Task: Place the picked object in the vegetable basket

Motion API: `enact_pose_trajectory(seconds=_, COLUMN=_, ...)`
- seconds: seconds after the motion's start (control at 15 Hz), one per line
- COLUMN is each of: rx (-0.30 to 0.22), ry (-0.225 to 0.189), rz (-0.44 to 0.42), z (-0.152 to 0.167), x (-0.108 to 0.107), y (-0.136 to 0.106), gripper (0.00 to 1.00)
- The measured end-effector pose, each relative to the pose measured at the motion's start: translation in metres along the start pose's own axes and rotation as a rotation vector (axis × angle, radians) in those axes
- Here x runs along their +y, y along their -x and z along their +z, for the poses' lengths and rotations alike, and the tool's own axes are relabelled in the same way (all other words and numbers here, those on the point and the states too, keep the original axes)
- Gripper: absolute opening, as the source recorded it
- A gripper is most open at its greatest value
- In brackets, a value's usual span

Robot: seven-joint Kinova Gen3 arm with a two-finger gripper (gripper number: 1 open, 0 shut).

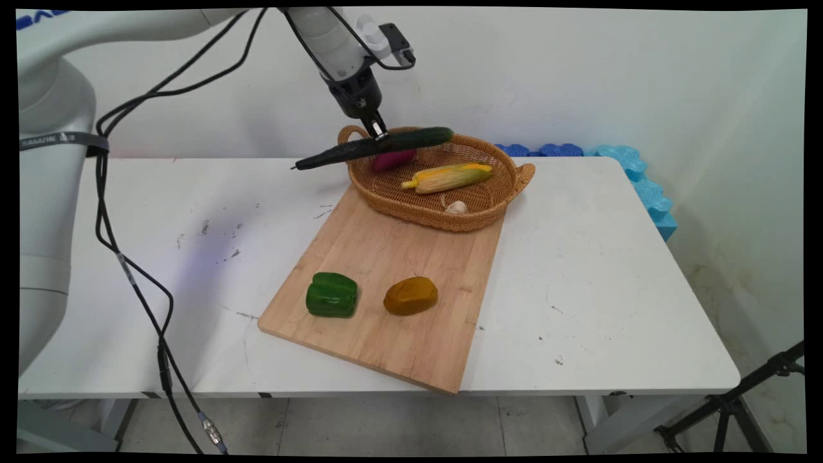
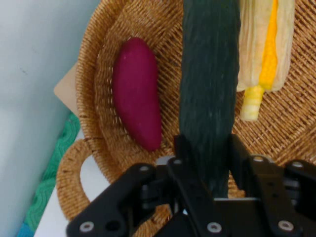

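Note:
My gripper (image 1: 378, 133) is shut on a long dark green cucumber (image 1: 373, 147), held nearly level above the left rim of a woven basket (image 1: 488, 206). In the hand view the cucumber (image 2: 207, 98) runs up between the fingers (image 2: 183, 148) of the gripper (image 2: 207, 148). Below it in the basket lie a magenta sweet potato (image 2: 137, 94), an ear of corn (image 2: 266, 54) and, in the main view, a garlic bulb (image 1: 456, 207). The sweet potato (image 1: 393, 159) is partly hidden behind the cucumber, and the corn (image 1: 450, 177) lies mid-basket.
The basket rests on the far end of a wooden cutting board (image 1: 360, 321). A green bell pepper (image 1: 332, 294) and a brownish-yellow potato (image 1: 411, 296) lie on the board's near part. Blue foam pieces (image 1: 636, 180) line the table's far right edge. Black cables (image 1: 128, 270) hang at the left.

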Motion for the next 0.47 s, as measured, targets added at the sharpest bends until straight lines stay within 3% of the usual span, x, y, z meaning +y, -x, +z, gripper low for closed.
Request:
enact_pose_trajectory(seconds=0.07, rx=0.000, ry=0.001, rz=0.000, z=0.003, x=0.000, y=-0.001, gripper=0.00)
enact_pose_trajectory(seconds=0.13, rx=-0.001, ry=0.002, rz=0.001, z=0.007, x=0.000, y=-0.003, gripper=1.00)
enact_pose_trajectory(seconds=0.47, rx=0.011, ry=0.010, rz=0.010, z=0.019, x=0.004, y=-0.011, gripper=1.00)
